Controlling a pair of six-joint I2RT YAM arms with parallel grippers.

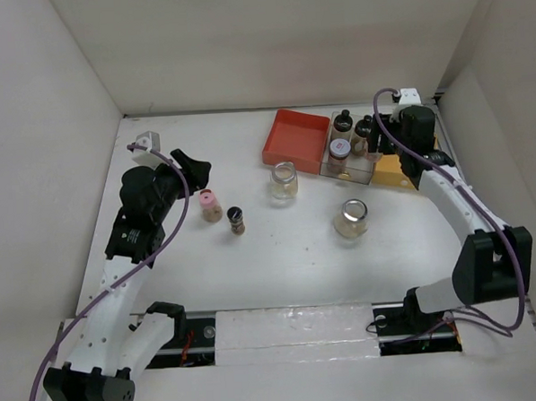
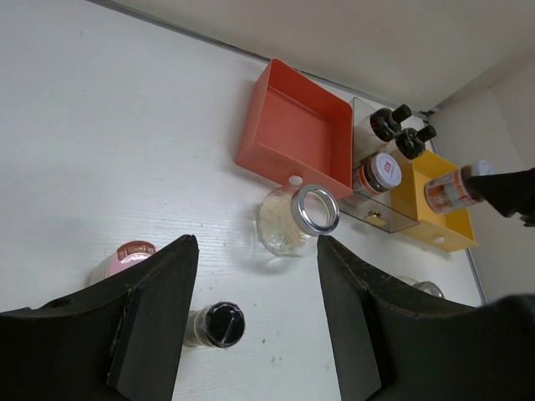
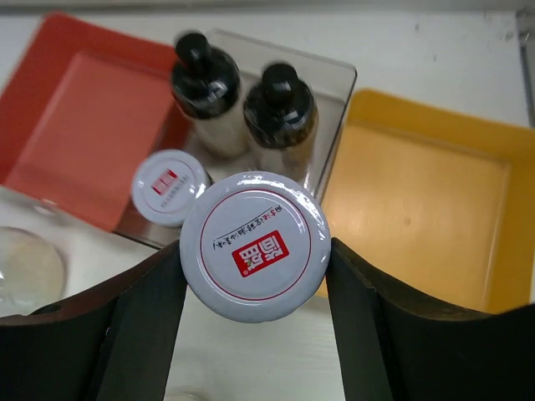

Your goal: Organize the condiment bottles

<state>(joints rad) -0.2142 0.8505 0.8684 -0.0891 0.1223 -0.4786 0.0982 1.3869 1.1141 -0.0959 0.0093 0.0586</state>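
Observation:
My right gripper (image 3: 255, 266) is shut on a short jar (image 3: 255, 242) with a white, red-printed lid, held above the seam between the clear tray (image 3: 334, 79) and the yellow tray (image 3: 418, 209). The clear tray holds two black-capped bottles (image 3: 201, 83) (image 3: 280, 104) and another short jar (image 3: 170, 187). My left gripper (image 2: 255, 251) hangs open above the table with nothing in it. Below it stands a black-capped bottle (image 2: 217, 324), with a pink-capped bottle (image 2: 129, 253) to its left. Two clear glass jars (image 1: 284, 181) (image 1: 351, 219) stand mid-table.
A red tray (image 1: 295, 136) sits at the back, left of the clear tray (image 1: 354, 164), and holds nothing. The yellow tray (image 1: 394, 170) lies against the right wall. White walls enclose the table on three sides.

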